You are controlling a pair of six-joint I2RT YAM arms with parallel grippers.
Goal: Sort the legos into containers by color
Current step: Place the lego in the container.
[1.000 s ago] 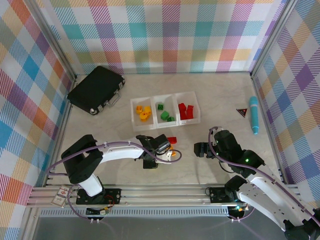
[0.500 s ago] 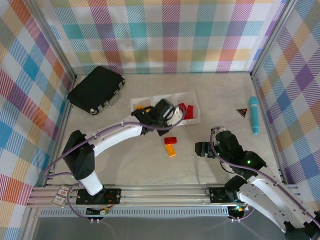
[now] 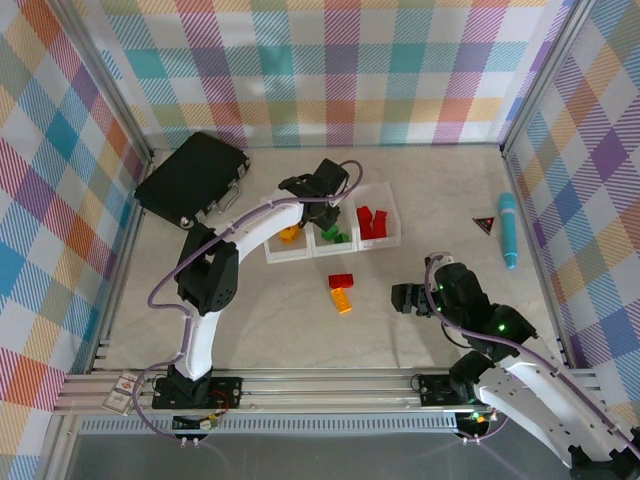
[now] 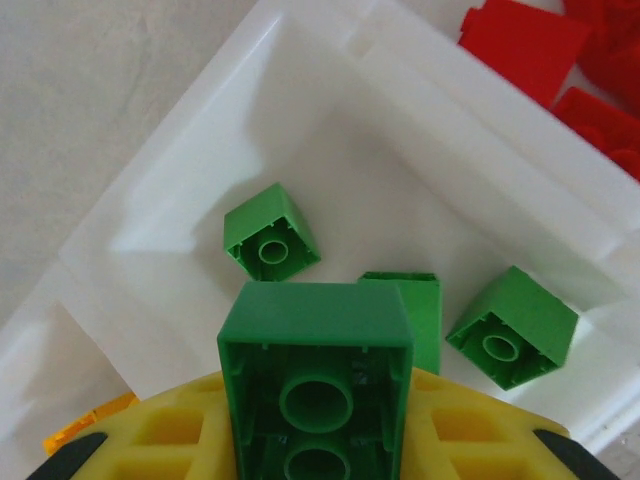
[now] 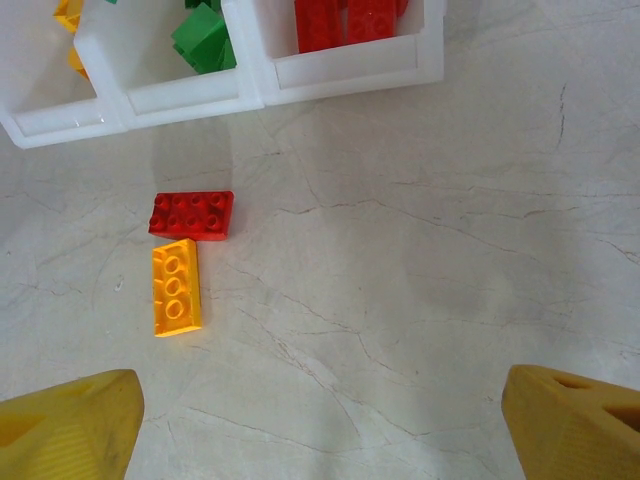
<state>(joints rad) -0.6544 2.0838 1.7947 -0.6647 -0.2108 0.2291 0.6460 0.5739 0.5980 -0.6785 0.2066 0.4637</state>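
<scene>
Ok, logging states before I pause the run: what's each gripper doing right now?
Left gripper: shut on a green lego, above the middle container.
Right gripper: open, holding nothing.

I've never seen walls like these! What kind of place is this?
Probably a robot practice booth: checked cloth walls, a left arm and right arm bolted to a rail, and loose legos near a sorting tray.

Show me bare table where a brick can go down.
Bare table lies between the red brick and orange brick and the right tool, and left of them up to the left arm. Crowded: the tray, left tool holding a green brick over it.
</scene>
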